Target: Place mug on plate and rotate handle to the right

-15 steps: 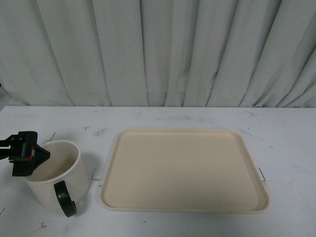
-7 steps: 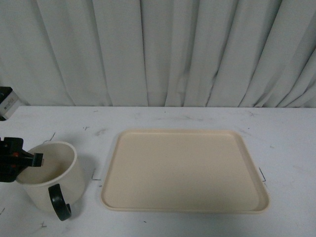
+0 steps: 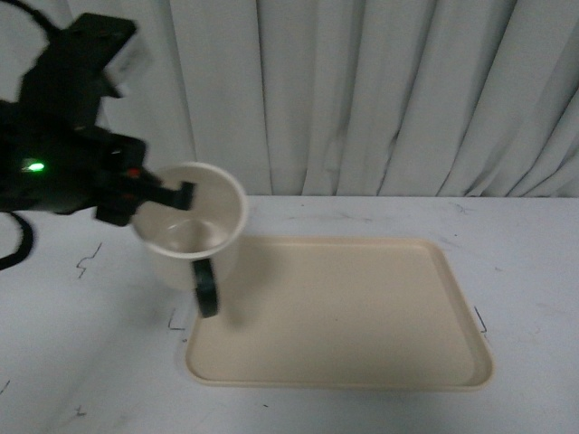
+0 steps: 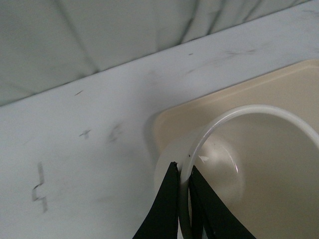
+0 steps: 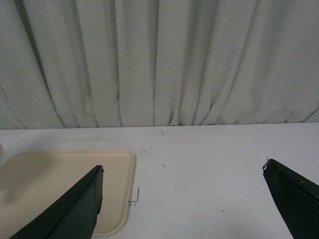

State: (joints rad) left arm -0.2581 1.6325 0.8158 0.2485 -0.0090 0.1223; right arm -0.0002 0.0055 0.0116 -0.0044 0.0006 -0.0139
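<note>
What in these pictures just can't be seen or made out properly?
- Front view: base of the mug, hidden behind its own tilted body.
- Front view: far left corner of the plate, covered by the mug.
- Left wrist view: the handle is out of frame; the left gripper is cut off by the edge.
- Right wrist view: the right gripper shows only its fingers.

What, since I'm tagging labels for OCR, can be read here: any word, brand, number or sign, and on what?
No text is readable.
On the left arm, a white tag: too blurred to read.
On the table, dark marks: scratches, not letters or numbers.
On the mug and the plate: no print shows.
</note>
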